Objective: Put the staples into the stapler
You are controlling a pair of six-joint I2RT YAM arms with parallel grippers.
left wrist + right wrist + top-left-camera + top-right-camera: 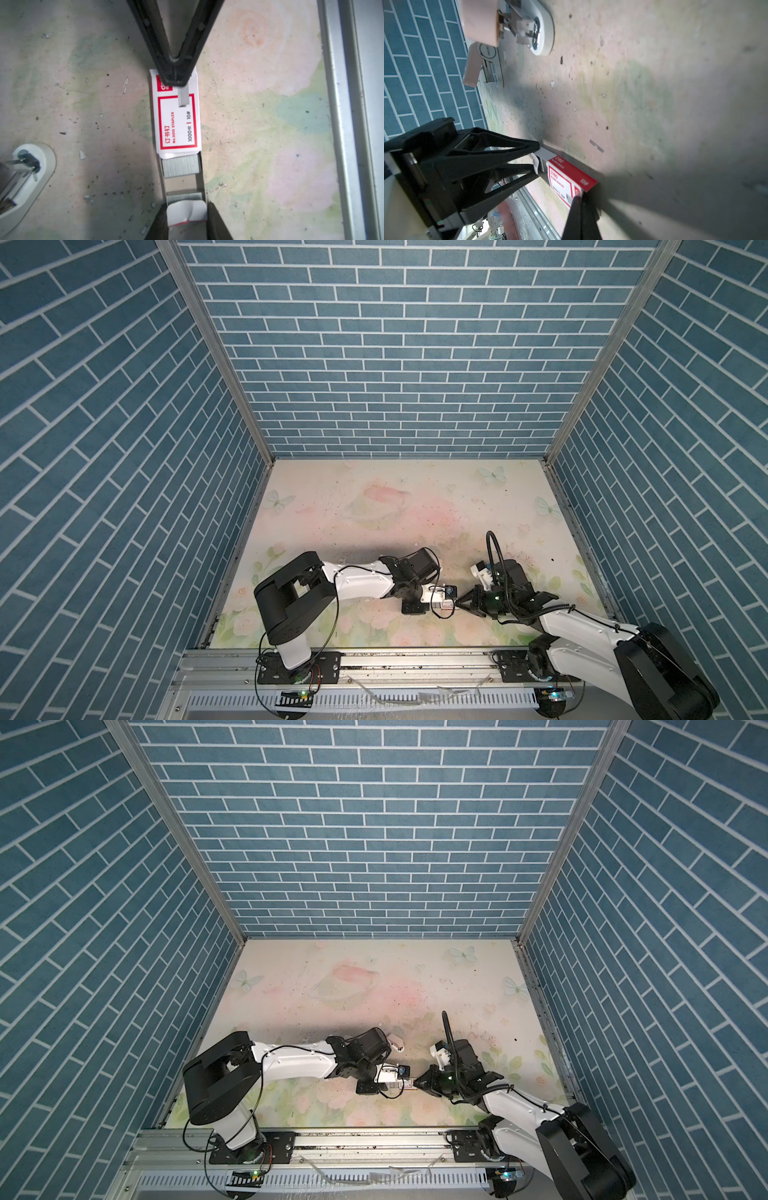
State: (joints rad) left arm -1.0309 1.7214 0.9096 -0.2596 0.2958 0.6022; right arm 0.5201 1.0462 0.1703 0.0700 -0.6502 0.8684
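Right gripper (176, 81) clenched on a short staple strip (182, 98), poised over the red-and-white box (176, 126), near the front edge of the counter (374, 510), about midway across. Left gripper (187, 205) grasping the end of the box's slid-out tray (180, 185); more staples (180, 167) lie inside. Stapler (395, 1042) lies farther back, apart.

A short silvery-grey strip of joined staples (182, 97) juts from the pinched tip of the right claw (176, 82), above a red-and-white cardboard box (176, 124). More grey strips (180, 168) lie flat in its slid-out inner tray (202, 172). The cream-and-pink plastic stapler (540, 31) rests on the bench (654, 83), top swung open, well apart.
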